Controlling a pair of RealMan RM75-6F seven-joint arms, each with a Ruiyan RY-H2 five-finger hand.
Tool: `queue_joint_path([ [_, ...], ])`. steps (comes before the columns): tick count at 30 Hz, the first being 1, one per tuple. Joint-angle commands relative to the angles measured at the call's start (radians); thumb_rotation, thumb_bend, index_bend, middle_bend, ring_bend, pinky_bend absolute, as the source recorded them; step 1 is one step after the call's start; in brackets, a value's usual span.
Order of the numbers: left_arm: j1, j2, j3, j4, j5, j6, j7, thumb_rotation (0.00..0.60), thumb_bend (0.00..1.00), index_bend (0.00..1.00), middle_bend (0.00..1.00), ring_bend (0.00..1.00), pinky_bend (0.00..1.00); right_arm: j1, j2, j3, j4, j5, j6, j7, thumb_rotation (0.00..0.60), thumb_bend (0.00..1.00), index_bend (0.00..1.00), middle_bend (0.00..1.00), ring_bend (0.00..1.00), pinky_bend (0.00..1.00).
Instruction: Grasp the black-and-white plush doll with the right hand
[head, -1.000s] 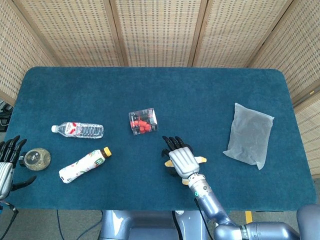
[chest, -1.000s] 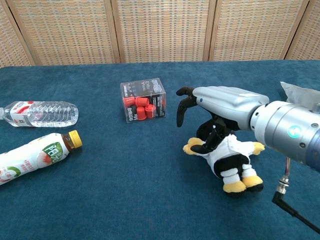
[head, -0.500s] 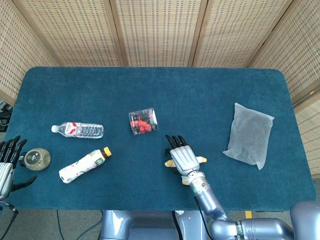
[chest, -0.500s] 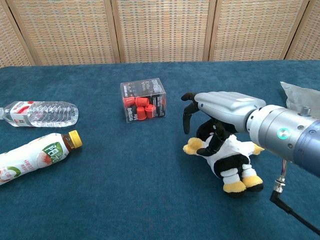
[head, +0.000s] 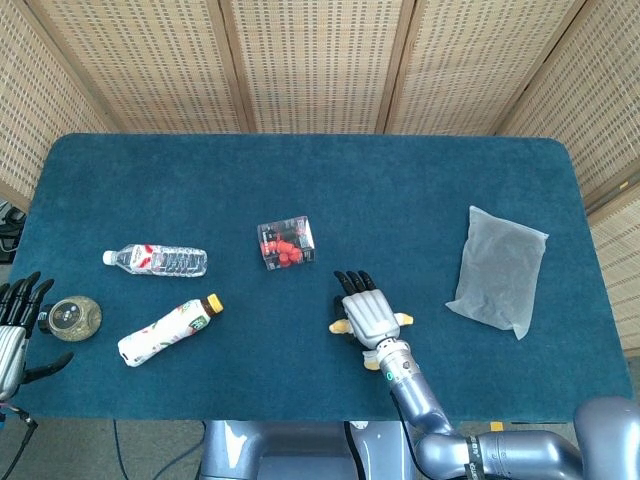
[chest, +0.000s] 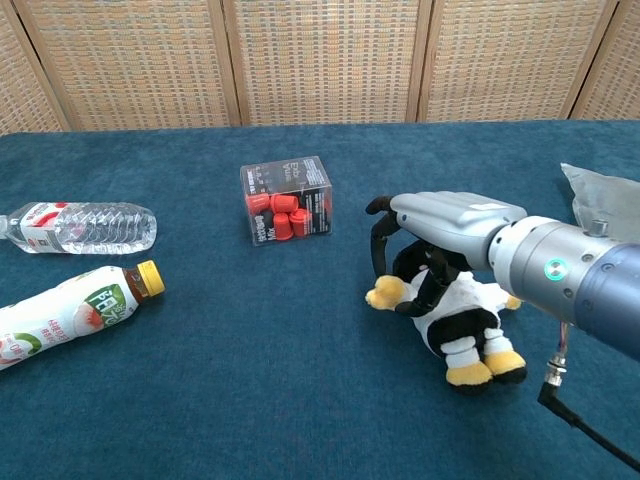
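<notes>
The black-and-white plush doll (chest: 457, 323) lies flat on the blue table (chest: 250, 400), with yellow feet toward the front edge. My right hand (chest: 448, 218) hovers palm-down right over its head, fingers (chest: 379, 243) curled downward just behind the doll's head and apart from it, gripping nothing. In the head view the right hand (head: 366, 312) covers most of the doll (head: 339, 326), leaving only its yellow tips visible. My left hand (head: 12, 322) is off the table's left edge with its fingers spread, empty.
A clear box of red pieces (chest: 287, 199) stands left of and behind the doll. A water bottle (chest: 75, 227) and a yellow-capped drink bottle (chest: 65, 315) lie at the left. A plastic bag (head: 498, 268) lies at the right. A round jar (head: 68, 316) sits beside the left hand.
The right hand has sunk lower and drawn back over the doll, with its fingers curling further down behind the doll's head. The left hand has not moved.
</notes>
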Motion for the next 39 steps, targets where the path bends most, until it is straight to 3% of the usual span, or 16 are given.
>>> queue_joint_path([
  [1,0.000,0.000,0.000,0.001,0.000,0.000,0.000,0.600,0.00,0.00,0.00,0.00,0.00,0.002,-0.002,-0.001,0.003,0.001,0.000,0.002,0.600,0.37,0.52,0.13,0.00,0.05],
  [6,0.001,0.000,0.000,0.002,-0.001,0.002,-0.002,0.600,0.00,0.00,0.00,0.00,0.00,0.010,-0.010,-0.002,0.012,0.003,0.007,0.005,0.600,0.37,0.56,0.16,0.00,0.06],
  [22,0.003,-0.002,0.003,0.001,0.010,0.008,-0.003,0.600,0.00,0.00,0.00,0.00,0.00,0.020,0.000,-0.014,-0.001,0.029,0.026,-0.007,0.600,0.56,0.57,0.17,0.00,0.05],
  [39,0.003,-0.001,0.001,0.008,0.007,0.008,-0.014,0.600,0.00,0.00,0.00,0.00,0.00,0.019,0.057,-0.021,-0.097,-0.006,0.077,-0.016,0.600,0.57,0.61,0.20,0.00,0.05],
])
